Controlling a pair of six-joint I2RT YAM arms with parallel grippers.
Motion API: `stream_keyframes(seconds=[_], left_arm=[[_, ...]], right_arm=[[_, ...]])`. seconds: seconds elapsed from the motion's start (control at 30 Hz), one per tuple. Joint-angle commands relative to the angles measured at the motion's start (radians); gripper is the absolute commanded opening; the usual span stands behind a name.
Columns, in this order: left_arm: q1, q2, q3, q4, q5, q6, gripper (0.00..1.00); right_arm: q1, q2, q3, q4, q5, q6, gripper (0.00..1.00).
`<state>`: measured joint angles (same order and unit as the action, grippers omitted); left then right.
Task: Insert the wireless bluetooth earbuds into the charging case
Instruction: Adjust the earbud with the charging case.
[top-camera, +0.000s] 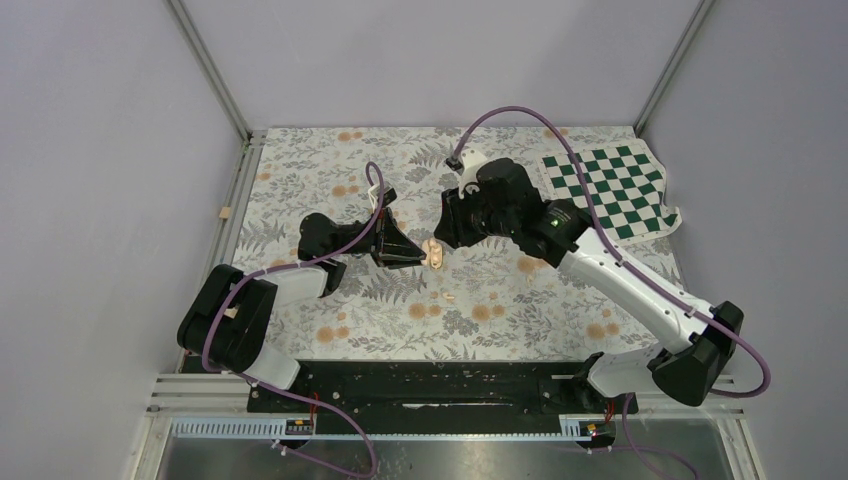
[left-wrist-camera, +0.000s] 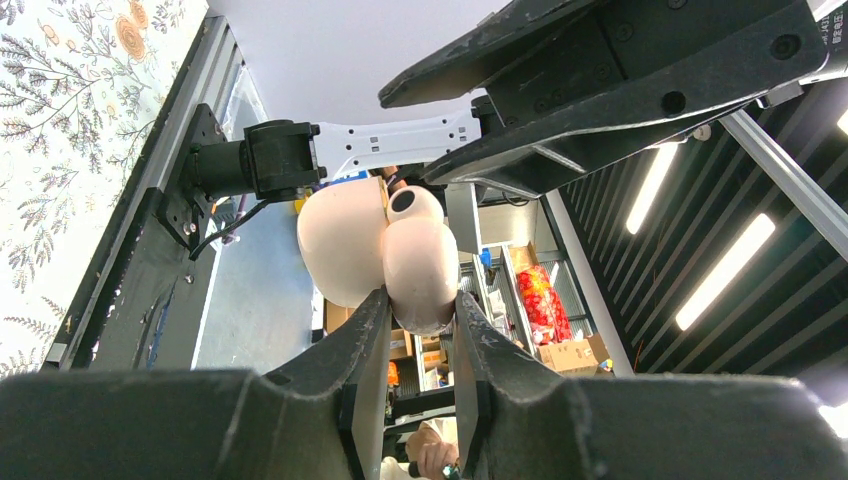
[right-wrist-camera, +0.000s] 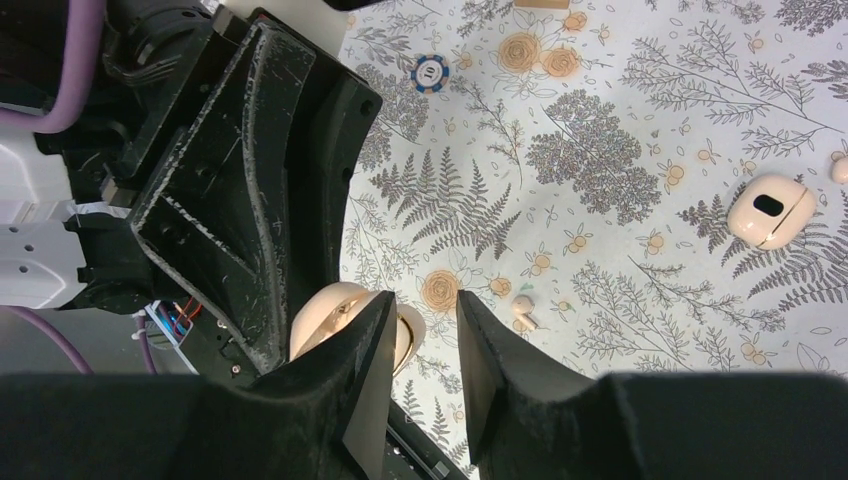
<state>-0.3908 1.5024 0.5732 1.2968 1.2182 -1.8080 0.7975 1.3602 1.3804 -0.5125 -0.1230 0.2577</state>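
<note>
My left gripper (top-camera: 416, 254) is shut on the charging case (top-camera: 433, 256), a pale peach rounded case held above the floral mat. In the left wrist view the case (left-wrist-camera: 418, 262) sits pinched between my fingers (left-wrist-camera: 372, 330), its lid half (left-wrist-camera: 342, 245) swung to the left. My right gripper (top-camera: 444, 234) hovers right by the case, open and empty (right-wrist-camera: 420, 320); the case (right-wrist-camera: 325, 312) shows behind its left finger. One tiny cream earbud (right-wrist-camera: 522, 308) lies on the mat just beyond the right fingertips, and it also shows in the top view (top-camera: 449, 296).
A second peach rounded piece with a dark oval slot (right-wrist-camera: 768, 208) lies on the mat, with a small peach bit (right-wrist-camera: 841, 168) at the frame edge. A blue poker chip (right-wrist-camera: 430, 72) lies farther off. A green checkered cloth (top-camera: 612, 188) covers the back right corner.
</note>
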Motion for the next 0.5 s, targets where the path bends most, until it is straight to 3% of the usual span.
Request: stream_keyframes(seconds=[0.0, 0.17, 0.47], left_arm=[[0.004, -0.023, 0.003, 0.071, -0.006, 0.006, 0.0], [0.006, -0.026, 0.003, 0.071, -0.003, 0.006, 0.0], [0.004, -0.027, 0.006, 0.071, -0.003, 0.004, 0.0]], right_arm=[[-0.003, -0.047, 0.016, 0.011, 0.006, 0.013, 0.38], [0.004, -0.049, 0.035, 0.023, 0.009, 0.021, 0.43], [0.026, 0.0, 0.064, 0.008, -0.007, 0.021, 0.44]])
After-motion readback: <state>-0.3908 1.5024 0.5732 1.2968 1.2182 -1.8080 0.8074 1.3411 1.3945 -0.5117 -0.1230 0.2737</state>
